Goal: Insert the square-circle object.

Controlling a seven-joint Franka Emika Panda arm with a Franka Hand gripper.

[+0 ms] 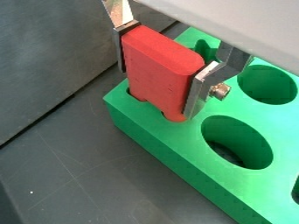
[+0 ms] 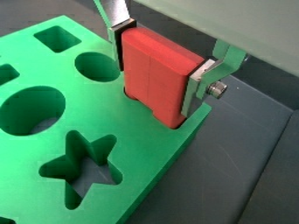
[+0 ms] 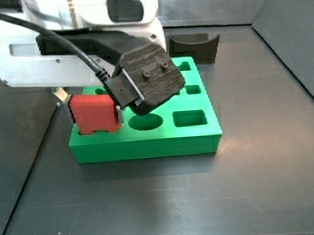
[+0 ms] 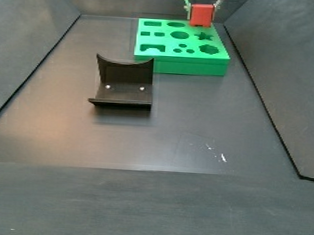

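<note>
The square-circle object point(image 1: 158, 66) is a red flat block with two prongs at its lower end. It stands upright between the silver fingers of my gripper point(image 1: 162, 83), which is shut on it. Its prongs sit partly down in a hole at a corner of the green board point(image 1: 152, 131). Both wrist views show this; the block point(image 2: 152, 74), gripper point(image 2: 160, 77) and board point(image 2: 128, 149) show the same. In a side view the block point(image 3: 93, 111) is at the board's point(image 3: 148, 145) left end. In a side view it point(image 4: 201, 12) is at the far end.
The board has several other shaped holes, among them round holes point(image 1: 237, 140) and a star point(image 2: 82, 166). A dark fixture point(image 4: 122, 82) stands on the dark floor apart from the board point(image 4: 190, 61); it also shows behind the board point(image 3: 193, 45). Dark walls ring the floor.
</note>
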